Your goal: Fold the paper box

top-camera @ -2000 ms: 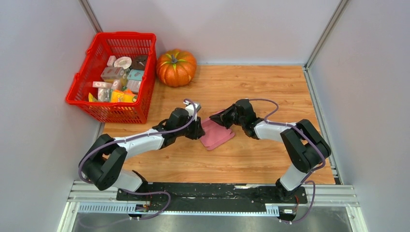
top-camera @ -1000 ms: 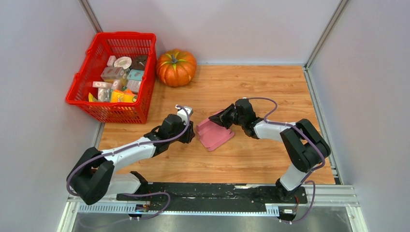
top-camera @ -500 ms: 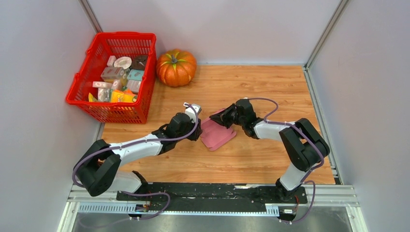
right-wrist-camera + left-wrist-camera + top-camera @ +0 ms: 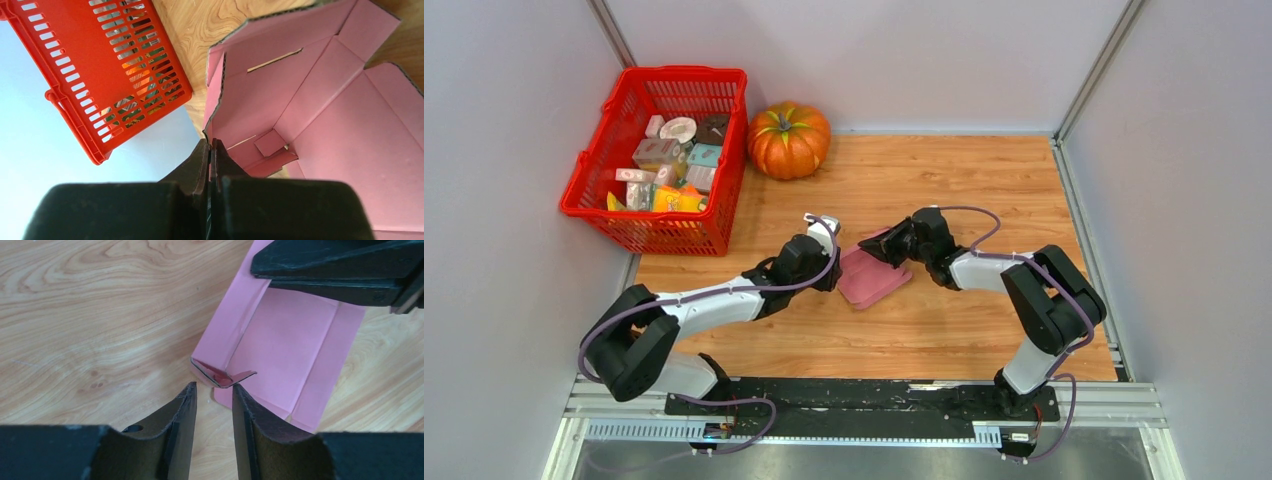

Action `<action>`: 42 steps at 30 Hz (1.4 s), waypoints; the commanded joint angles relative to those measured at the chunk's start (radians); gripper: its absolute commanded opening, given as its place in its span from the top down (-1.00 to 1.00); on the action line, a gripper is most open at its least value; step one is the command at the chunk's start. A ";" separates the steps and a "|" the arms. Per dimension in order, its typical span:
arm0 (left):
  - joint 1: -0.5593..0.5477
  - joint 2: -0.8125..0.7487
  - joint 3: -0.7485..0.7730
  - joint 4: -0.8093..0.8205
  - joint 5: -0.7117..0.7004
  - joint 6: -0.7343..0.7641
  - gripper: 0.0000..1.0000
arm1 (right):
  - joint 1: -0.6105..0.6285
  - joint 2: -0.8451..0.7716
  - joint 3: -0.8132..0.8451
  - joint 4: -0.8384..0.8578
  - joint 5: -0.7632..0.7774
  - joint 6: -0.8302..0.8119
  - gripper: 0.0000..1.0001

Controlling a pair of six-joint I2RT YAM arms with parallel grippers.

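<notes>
From above, the left arm covers its own fingertips and the left corner of the paper box, and the goods in the red basket are too small to name. The right wrist view cuts the box off at its right and bottom edges.

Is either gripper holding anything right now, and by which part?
The right gripper pinches the pink thin-card paper box by its raised side wall's edge. The left gripper is open, holding nothing.
</notes>
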 commanded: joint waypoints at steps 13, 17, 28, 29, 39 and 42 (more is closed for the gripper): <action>-0.080 0.069 0.038 0.119 -0.322 -0.022 0.29 | 0.053 -0.054 -0.152 0.195 0.117 0.051 1.00; -0.105 0.105 0.064 0.088 -0.451 -0.041 0.41 | 0.066 -0.083 -0.171 0.198 0.148 0.073 1.00; -0.126 0.194 0.096 0.108 -0.577 -0.126 0.82 | 0.080 -0.086 -0.189 0.195 0.145 0.163 1.00; -0.126 0.198 0.092 0.122 -0.548 -0.109 0.76 | 0.080 -0.083 -0.191 0.198 0.141 0.166 1.00; -0.126 0.246 0.112 0.149 -0.543 -0.045 0.33 | 0.080 -0.054 -0.191 0.221 0.108 0.202 1.00; -0.126 0.275 0.127 0.160 -0.569 -0.029 0.33 | 0.080 -0.051 -0.192 0.220 0.102 0.209 1.00</action>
